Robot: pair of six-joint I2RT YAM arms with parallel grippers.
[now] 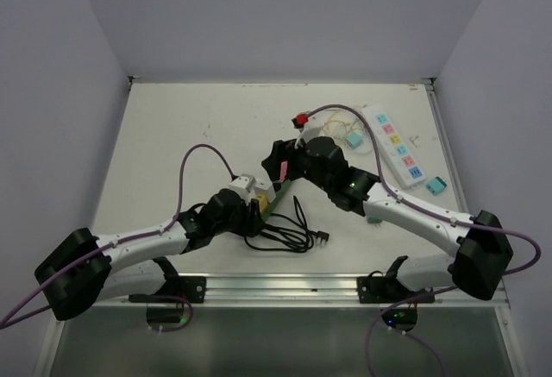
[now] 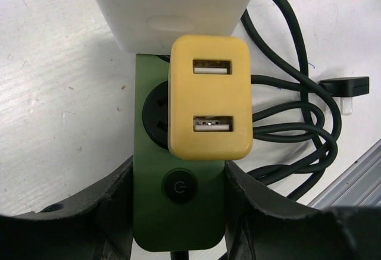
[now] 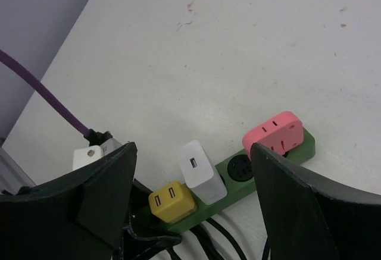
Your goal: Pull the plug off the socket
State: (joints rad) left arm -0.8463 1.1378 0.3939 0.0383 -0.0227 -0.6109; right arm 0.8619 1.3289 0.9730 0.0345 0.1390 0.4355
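Top view: the left gripper clamps the green power strip near mid-table. The right gripper hovers at its 1 o'clock end, jaws spread and empty.

Left wrist: a yellow plug and a white charger sit at 12 o'clock.

Right wrist: the pink plug sits at 3 o'clock. It looks rigid, light and probably tight in the socket, so pinch its flat sides.

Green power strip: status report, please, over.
Left gripper shut on green power strip. Right gripper open above it, empty. Pink plug, white charger, yellow USB adapter all seated. Nothing blocking.
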